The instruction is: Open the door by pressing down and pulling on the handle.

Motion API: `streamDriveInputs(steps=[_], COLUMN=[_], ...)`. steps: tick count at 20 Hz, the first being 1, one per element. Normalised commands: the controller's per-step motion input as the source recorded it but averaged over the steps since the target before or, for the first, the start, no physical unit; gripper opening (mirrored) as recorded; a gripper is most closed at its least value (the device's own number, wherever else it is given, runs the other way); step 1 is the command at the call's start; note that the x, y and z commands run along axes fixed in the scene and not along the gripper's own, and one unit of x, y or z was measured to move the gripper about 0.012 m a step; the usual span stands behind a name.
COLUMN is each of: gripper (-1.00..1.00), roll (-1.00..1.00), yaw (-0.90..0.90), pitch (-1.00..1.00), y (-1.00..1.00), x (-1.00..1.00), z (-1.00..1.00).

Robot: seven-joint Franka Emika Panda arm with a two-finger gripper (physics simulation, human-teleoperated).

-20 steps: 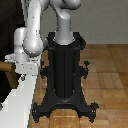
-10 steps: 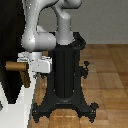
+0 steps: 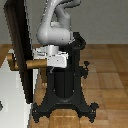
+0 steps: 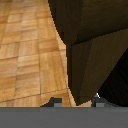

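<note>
Just beside the fingers (image 3: 46,63), the tan handle (image 3: 34,64) juts from the dark door (image 3: 17,40); their grip state cannot be told.

Both pictures are small and blurry, with soft, fuzzy edges. The light is even and soft, with no glare, and the wood floor (image 3: 107,70) looks warm and bright. The door (image 3: 17,40) is very dark, and in the wrist view a big brown shape looks blurry up close.
</note>
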Motion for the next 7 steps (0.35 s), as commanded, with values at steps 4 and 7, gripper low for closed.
streamDriveInputs(steps=[4,7], gripper=[-1.0,-1.0], roll=[0.0,0.0], yaw=[0.0,0.0], pitch=[0.0,0.0], y=[0.0,0.0], x=[0.0,0.0], z=[0.0,0.0])
